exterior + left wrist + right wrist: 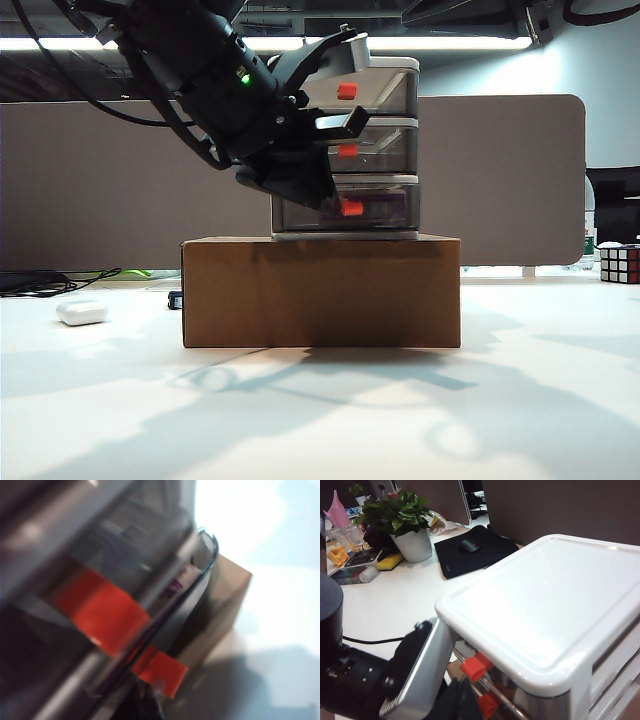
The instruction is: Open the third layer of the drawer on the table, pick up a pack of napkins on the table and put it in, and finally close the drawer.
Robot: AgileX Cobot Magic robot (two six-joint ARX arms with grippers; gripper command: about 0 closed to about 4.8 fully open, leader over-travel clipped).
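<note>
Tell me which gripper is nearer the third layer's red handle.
Left. The left gripper is right at the third layer, just beside its handle. The right gripper is higher up; its camera looks down over the drawer.

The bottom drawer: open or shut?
Nearly shut: the third layer sits almost flush under the two above, left gripper at its front.

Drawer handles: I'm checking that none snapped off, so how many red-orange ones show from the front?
3, one on each tier of the drawer unit: top handle, middle handle and bottom handle.
</note>
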